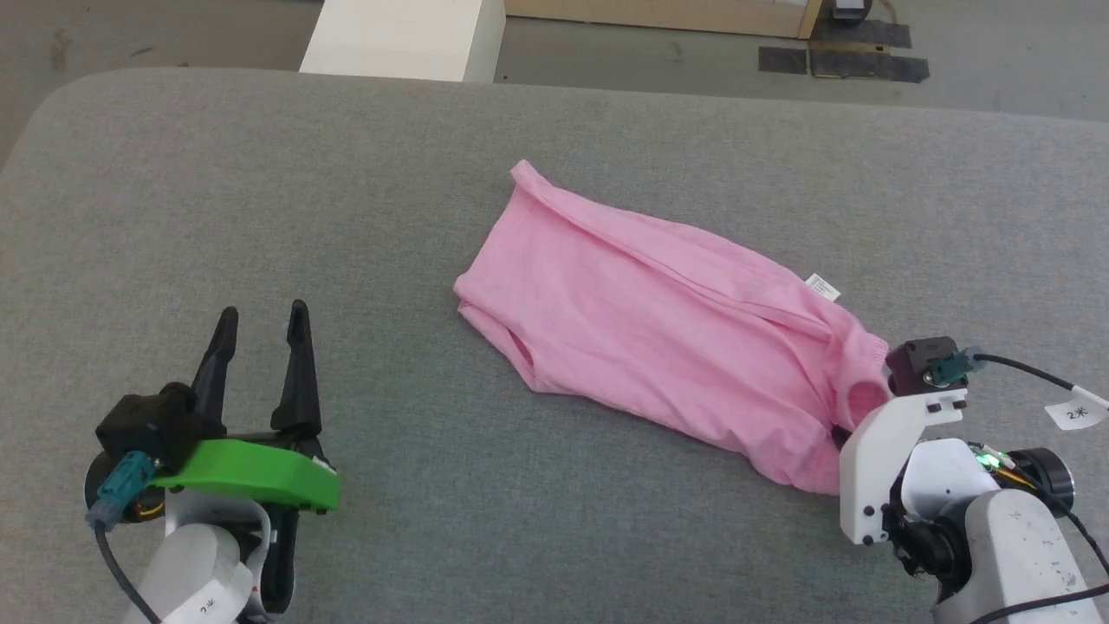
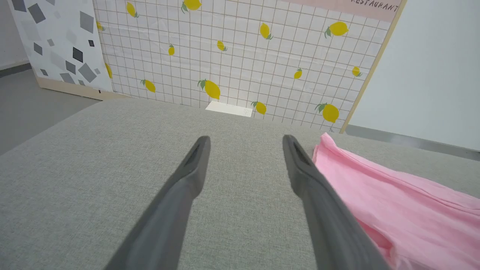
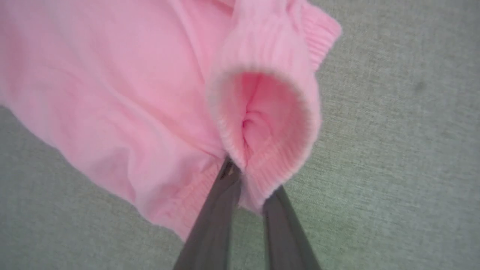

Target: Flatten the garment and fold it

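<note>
In the head view, the light pink soft cotton garment lies slantwise on the grey woven upholstered surface, running from just above the centre of the frame down to the lower right. It is loosely spread, with long creases along its length. A small white sewn-in label sticks out at its upper right edge. My left gripper sits at the lower left, well apart from the cloth, its two dark fingers spread with bare grey fabric between them. My right gripper is at the lower right, at the garment's gathered end, and my white wrist bracket hides most of its fingers.

In the left wrist view, my left fingers rise from the bottom edge, wide apart and holding nothing. The pink garment fills the lower right, just beside my right-hand finger; I cannot tell whether they touch. A white gridded wall panel printed with yellow lemons stands across the top.

In the right wrist view, my right fingers are pinched together on the rim of a ribbed pink hem opening at centre frame, with a fold of it caught between them. The rest of the garment spreads to the upper left.
</note>
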{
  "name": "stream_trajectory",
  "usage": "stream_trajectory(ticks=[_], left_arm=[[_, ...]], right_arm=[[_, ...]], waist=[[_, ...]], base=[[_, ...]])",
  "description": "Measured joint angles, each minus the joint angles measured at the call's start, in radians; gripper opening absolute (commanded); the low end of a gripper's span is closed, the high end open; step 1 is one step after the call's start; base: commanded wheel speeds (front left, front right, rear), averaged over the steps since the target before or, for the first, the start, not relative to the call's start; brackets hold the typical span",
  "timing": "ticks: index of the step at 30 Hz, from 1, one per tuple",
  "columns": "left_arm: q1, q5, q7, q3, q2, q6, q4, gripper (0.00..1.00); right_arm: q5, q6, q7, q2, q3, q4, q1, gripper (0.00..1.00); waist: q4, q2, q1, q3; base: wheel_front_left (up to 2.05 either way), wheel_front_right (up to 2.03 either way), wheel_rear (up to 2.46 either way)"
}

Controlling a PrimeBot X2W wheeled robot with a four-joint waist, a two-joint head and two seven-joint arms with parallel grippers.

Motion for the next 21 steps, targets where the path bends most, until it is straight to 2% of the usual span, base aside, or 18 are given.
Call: stream_trajectory(ticks=[3,6,9,14,21], left_arm=[[0.000,-0.005,0.026,-0.008,0.002,-0.011,0.007,1.00],[-0.007,-0.025,0.103,-0.030,0.001,-0.026,0.022,1.00],[-0.047,-0.054,0.227,-0.062,-0.005,-0.027,0.055,1.00],[-0.195,-0.081,0.502,-0.138,-0.017,-0.024,0.148,1.00],[-0.376,-0.069,0.664,-0.177,-0.024,0.009,0.273,1.00]], right_arm=[[0.014,0.000,-0.016,0.001,0.004,0.000,-0.001,0.00],[0.023,0.000,-0.021,0.001,0.004,-0.008,-0.007,0.00],[0.042,0.000,-0.021,0.000,0.008,-0.018,-0.016,0.00],[0.077,0.000,-0.023,0.000,0.032,-0.028,-0.029,0.00],[0.104,0.000,-0.030,0.000,0.068,-0.027,-0.049,0.00]], waist=[[-0.013,0.0000,0.0000,-0.005],[-0.029,0.0000,0.0000,-0.006],[-0.047,0.0000,0.0000,-0.002],[-0.075,0.0000,0.0000,0.016],[-0.105,0.0000,0.0000,0.064]], base=[[0.00,0.00,0.00],[0.00,0.00,0.00],[0.00,0.00,0.00],[0.00,0.00,0.00],[0.00,0.00,0.00]])
